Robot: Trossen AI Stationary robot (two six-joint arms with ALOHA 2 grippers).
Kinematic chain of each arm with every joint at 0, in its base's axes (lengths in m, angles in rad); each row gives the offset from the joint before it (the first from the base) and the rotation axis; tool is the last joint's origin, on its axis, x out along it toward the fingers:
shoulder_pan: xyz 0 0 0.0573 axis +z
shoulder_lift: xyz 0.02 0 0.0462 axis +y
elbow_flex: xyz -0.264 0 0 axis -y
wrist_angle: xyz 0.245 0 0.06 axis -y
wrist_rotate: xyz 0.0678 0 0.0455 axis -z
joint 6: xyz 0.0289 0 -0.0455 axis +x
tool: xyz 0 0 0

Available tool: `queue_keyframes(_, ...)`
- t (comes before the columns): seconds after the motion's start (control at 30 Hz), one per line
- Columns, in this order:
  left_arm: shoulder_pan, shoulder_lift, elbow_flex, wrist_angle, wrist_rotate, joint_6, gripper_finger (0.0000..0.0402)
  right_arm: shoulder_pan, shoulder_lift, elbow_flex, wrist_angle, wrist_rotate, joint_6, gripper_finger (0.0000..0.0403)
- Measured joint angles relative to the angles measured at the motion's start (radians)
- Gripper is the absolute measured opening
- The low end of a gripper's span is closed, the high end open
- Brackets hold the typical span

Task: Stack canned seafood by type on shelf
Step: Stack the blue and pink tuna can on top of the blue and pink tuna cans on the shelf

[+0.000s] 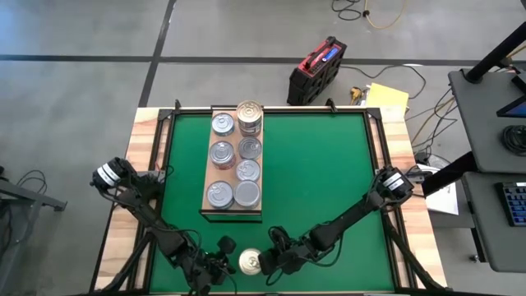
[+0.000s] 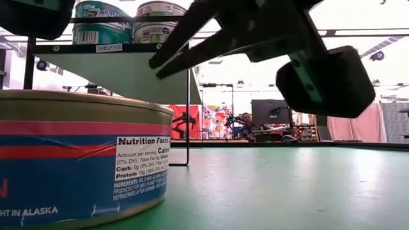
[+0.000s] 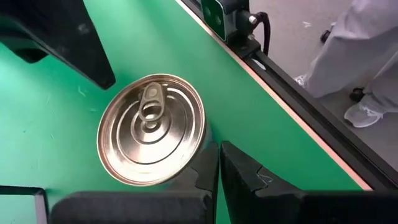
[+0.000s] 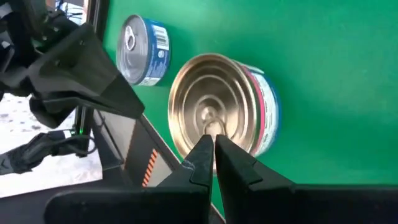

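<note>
**Ana:** Green mat point(image 1: 329, 181) covers the counter point(image 1: 146, 148), and grey floor with cables and a red-and-black case point(image 1: 315, 71) lies past its far edge. Where are the two claws?

**Ben:** Both are low at the near edge. The left claw point(image 1: 220, 261) and the right claw point(image 1: 269, 263) sit on either side of one loose gold-lidded tin point(image 1: 250, 261), which stands upright on the mat between them.

**Ana:** Is either one holding that tin?

**Ben:** No. The left claw point(image 3: 219, 171) has its fingers pressed together, tips just beside the tin's point(image 3: 152, 129) rim, gripping nothing. The right claw point(image 4: 213, 155) is also pressed together and empty, its tips just over the tin's point(image 4: 214, 109) lid near the pull tab.

**Ana:** And the shelf?

**Ben:** The wooden shelf point(image 1: 233, 214) lies well beyond both claws, toward the far side of the mat, a little nearer the left claw's side. Silver-lidded tins sit on it in two rows running away from the claws, such as one at its closest end point(image 1: 219, 194). At the farthest end of the row on the right claw's side stands a taller stack with a gold lid point(image 1: 249, 115).

**Ana:** Anything else from table height?

**Ben:** The loose tin point(image 2: 83, 160) fills the foreground, blue and red label with a nutrition panel. A dark claw hangs just above it; I cannot tell which arm's. In the left wrist view a person's light trousers point(image 3: 354, 56) show beyond the counter edge.
</note>
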Motion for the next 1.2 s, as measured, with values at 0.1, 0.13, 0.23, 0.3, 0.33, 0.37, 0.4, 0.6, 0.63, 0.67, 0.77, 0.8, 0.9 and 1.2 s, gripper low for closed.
queue_keyframes(0.1, 0.005, 0.001, 0.0, 0.001, 0.0, -0.009, 0.0, -0.003, 0.01, 0.0, -0.003, 0.003, -0.002, 0.0009)
queue_keyframes(0.13, 0.007, 0.004, 0.0, 0.005, 0.0, -0.011, 0.0, -0.003, 0.011, 0.0, -0.011, 0.007, -0.002, 0.0009)
queue_keyframes(0.23, 0.01, 0.006, -0.001, 0.009, 0.017, -0.012, 0.0, -0.003, 0.011, 0.0, -0.032, 0.025, 0.005, 0.0009)
queue_keyframes(0.3, 0.013, 0.006, -0.001, 0.016, 0.026, -0.012, 0.0, -0.005, 0.011, 0.0, -0.047, 0.025, 0.008, 0.0009)
queue_keyframes(0.33, 0.014, 0.006, -0.001, 0.015, 0.026, -0.012, 0.0, -0.005, 0.011, 0.0, -0.048, 0.025, 0.008, 0.0009)
queue_keyframes(0.37, 0.015, 0.006, -0.002, 0.015, 0.026, -0.012, 0.0, -0.005, 0.011, 0.0, -0.048, 0.025, 0.008, 0.0009)
queue_keyframes(0.4, 0.016, 0.007, -0.002, 0.015, 0.026, -0.012, 0.0, -0.005, 0.011, 0.0, -0.047, 0.025, 0.007, 0.0009)
queue_keyframes(0.6, 0.021, 0.006, -0.01, 0.027, 0.027, -0.012, 0.0, -0.005, 0.011, 0.0, -0.072, 0.025, 0.008, 0.0009)
queue_keyframes(0.63, 0.021, 0.007, -0.011, 0.029, 0.026, -0.012, 0.0, -0.005, 0.011, 0.0, -0.082, 0.025, 0.008, 0.0009)
queue_keyframes(0.67, 0.021, 0.007, -0.011, 0.03, 0.026, -0.013, 0.0, -0.005, 0.011, 0.0, -0.09, 0.025, 0.009, 0.0009)
queue_keyframes(0.77, 0.023, 0.007, -0.012, 0.03, 0.027, -0.016, 0.0, -0.005, 0.011, 0.0, -0.104, 0.025, 0.016, 0.0009)
queue_keyframes(0.8, 0.024, 0.006, -0.013, 0.03, 0.027, -0.016, 0.0, -0.005, 0.011, 0.0, -0.104, 0.025, 0.016, 0.0009)
queue_keyframes(0.9, 0.026, 0.006, -0.013, 0.03, 0.037, -0.016, 0.0, -0.005, 0.011, 0.0, -0.107, 0.025, 0.016, 0.0009)
queue_keyframes(1.2, 0.031, 0.0, -0.015, 0.03, 0.041, 0.01, 0.0, -0.005, -0.016, -0.001, -0.088, 0.025, 0.018, 0.0009)
